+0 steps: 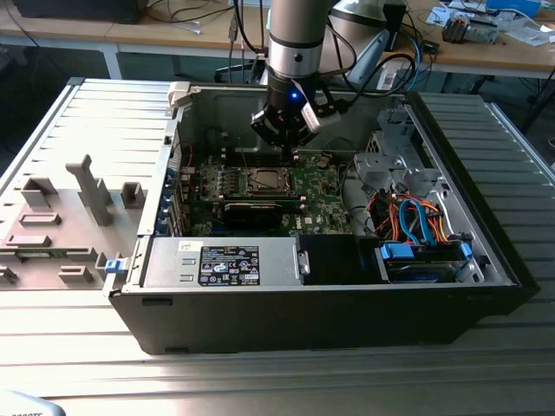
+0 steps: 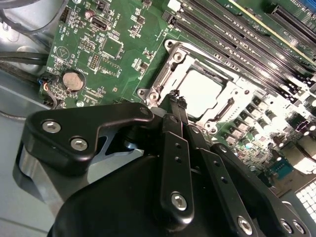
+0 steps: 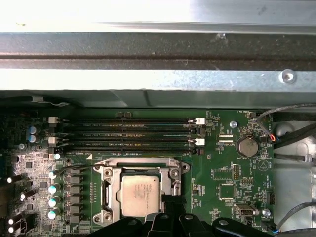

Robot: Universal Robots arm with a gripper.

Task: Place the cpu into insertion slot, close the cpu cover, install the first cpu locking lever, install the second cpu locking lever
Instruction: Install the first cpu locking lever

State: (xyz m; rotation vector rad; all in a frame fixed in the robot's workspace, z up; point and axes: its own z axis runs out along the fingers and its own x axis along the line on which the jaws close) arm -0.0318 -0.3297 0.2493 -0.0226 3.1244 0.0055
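Cpu seated in socket, cover down around it; gripper, fingers closed and empty, at socket edge (lever step, judged): needs precise hooking.

The arm is a silver-grey cylinder ending in a black wrist with a small blue light, and black cables trail from it. The gripper is matte black, its flat linkage bars fastened with silver screws.

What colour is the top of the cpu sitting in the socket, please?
Pale silver-grey metal; the cpu shows best in the first wrist view.
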